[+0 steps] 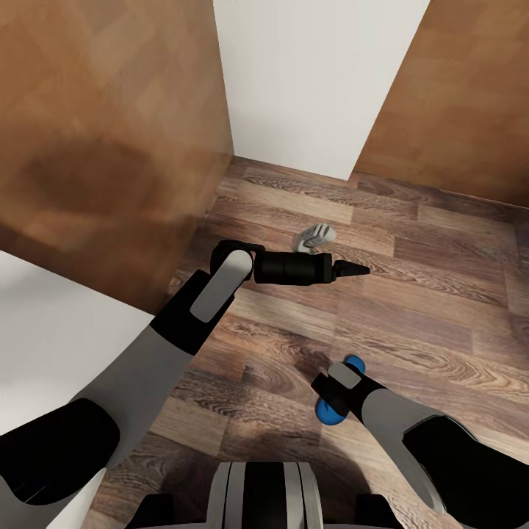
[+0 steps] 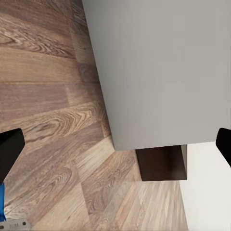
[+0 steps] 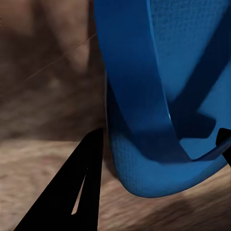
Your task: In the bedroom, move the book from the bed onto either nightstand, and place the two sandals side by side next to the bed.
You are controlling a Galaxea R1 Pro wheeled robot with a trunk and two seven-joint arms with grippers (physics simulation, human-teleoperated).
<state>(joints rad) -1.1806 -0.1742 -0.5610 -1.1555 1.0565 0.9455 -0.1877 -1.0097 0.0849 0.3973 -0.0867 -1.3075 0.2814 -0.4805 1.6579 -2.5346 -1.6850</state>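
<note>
Head view: plank floor [image 1: 411, 294], white wall [image 1: 308, 81] ahead, brown wood panels to either side, white surface at the lower left corner; left gripper [image 1: 351, 270] reaches out level over the floor, its fingers together at a point as far as this angle shows; a small grey object [image 1: 317, 236] lies on the floor just beyond it, identity unclear; right gripper [image 1: 323, 397] is low over the floor close to the robot's base, and a blue sandal [image 1: 334, 413] shows on both sides of the wrist, so the arm covers its middle; the sandal's long axis runs roughly away from the robot; right arm is plainly the nearer one, left arm well apart from it.

Left wrist view: two dark fingertips [image 2: 9, 149] sit at opposite edges, so here they read as spread, against the head view; state not settled; floor, and a pale wall at the upper right, a dark wood post at the wall's foot; a blue sliver at one corner.

Right wrist view: the sandal [image 3: 168, 96] is very close, strap crossing the sole; one dark finger [image 3: 77, 187] lies beside the sole's rounded end, the other tip at the far side; fingers straddle that end; contact not shown, so grip cannot be told.

Judgement: the next move turns on closing across the sole's narrow width.
</note>
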